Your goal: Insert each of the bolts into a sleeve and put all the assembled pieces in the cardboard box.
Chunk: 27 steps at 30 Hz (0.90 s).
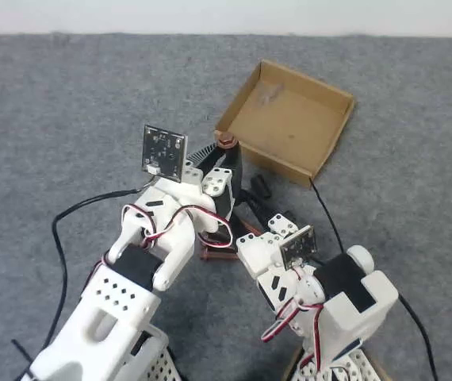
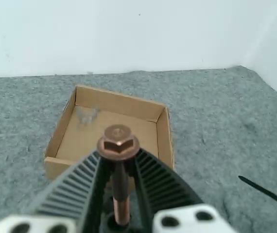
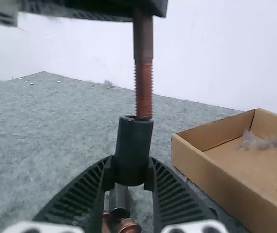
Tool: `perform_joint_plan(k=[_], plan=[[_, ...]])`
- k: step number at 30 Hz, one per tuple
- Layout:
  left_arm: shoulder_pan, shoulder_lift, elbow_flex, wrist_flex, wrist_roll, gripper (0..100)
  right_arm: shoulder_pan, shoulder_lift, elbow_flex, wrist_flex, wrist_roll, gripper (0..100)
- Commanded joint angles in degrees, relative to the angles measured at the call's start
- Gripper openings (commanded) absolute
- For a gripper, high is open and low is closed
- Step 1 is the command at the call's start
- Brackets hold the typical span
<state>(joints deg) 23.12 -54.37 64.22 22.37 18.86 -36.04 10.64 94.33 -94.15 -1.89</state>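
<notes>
Holding one copper-coloured bolt [image 2: 118, 141] by its shank, the left tool [image 2: 119, 156] has its two ribbed fingers closed narrowly around it. The bolt stands upright with its hexagonal head above the fingers. The right tool [image 3: 130, 165] grips one black sleeve [image 3: 131, 145], also upright, clamped between its two fingers with the open end on top. The bolt hangs directly over the sleeve. In the right wrist view its threaded end sits at the sleeve's mouth, and it is not clear whether the tip is just touching the rim or slightly inside.

One cardboard box [image 1: 289, 119] lies open on the grey, carpet-like table [image 1: 67, 103], just beyond the two tools. It is square and shallow, with a small tuft of grey fluff [image 3: 257, 141] on its floor.

Below the right tool lie some more copper-coloured pieces [image 3: 122, 226], mostly hidden by the fingers, so they cannot be counted. From above, two white arms meet near the middle of the table, with the bolt and sleeve between them and close to the nearest corner of the box.
</notes>
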Motion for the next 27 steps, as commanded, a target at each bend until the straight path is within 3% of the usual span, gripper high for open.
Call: perform_joint_plan(k=[1,10,17,27], plan=[[0.1,0.0,-3.2,1.3,0.7,1,-0.1,-0.4,0.4,-2.2,1.1,0.7],[0.0,-0.1,-3.3,2.5,0.6,1,0.0,-0.4,0.4,-2.2,1.2,0.7],[0.1,0.3,-8.1,11.5,0.6,1,0.6,-0.4,0.3,-2.2,1.2,0.7],[0.1,0.4,-6.9,11.3,0.6,1,1.1,-0.4,0.3,-2.2,1.2,0.7]])
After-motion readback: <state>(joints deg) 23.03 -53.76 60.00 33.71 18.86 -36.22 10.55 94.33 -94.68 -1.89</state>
